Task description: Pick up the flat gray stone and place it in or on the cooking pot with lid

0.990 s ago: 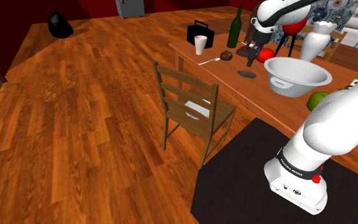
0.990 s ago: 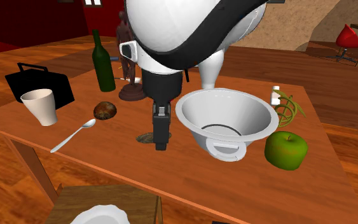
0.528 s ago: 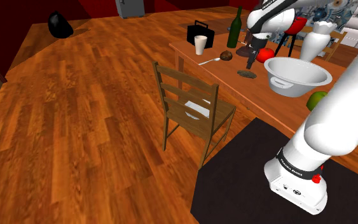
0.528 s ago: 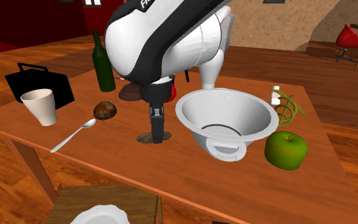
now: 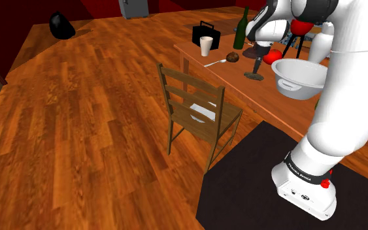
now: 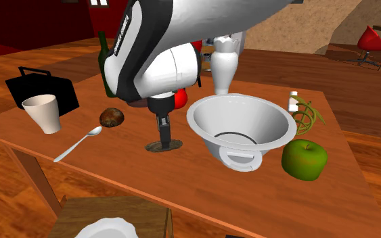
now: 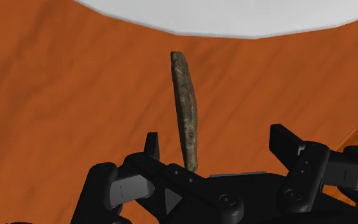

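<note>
The stone (image 7: 185,108) is a thin, flat slab, mottled grey-brown with a rough, pitted surface. In the wrist view it shows edge-on as a narrow sliver. In the second exterior view it reads as a low, dark disc lying flat on the wooden counter (image 6: 189,168), just beside the wide white pot (image 6: 277,125) and between that pot and a spoon (image 6: 77,144). The black fingers (image 7: 285,145) point straight down over the stone, low to the counter. They are spread apart with the stone between them, nearer one finger than the other, and neither visibly touches it.
</note>
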Motion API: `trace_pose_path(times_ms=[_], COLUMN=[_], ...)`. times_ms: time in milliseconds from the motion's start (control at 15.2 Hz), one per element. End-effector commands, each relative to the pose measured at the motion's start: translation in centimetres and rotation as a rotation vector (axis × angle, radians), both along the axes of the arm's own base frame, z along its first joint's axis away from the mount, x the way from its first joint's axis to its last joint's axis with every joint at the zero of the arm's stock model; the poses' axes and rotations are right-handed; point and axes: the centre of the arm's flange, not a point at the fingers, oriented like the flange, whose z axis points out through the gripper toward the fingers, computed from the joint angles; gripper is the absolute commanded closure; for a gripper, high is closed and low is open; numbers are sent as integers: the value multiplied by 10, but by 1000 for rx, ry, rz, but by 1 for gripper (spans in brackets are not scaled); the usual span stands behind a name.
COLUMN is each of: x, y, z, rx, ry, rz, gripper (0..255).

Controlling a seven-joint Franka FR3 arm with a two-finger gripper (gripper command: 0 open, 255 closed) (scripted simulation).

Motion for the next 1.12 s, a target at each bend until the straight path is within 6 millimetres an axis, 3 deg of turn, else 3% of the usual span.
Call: trace_pose_path(times_ms=[0,528,990,1056], x=[10,12,12,12], y=[-16,-20,-20,-20], z=[-15,-54,-54,-54], rx=[-4,-4,-4,-4], ry=[6,6,6,6], rz=[20,20,20,20], gripper=[0,0,0,255])
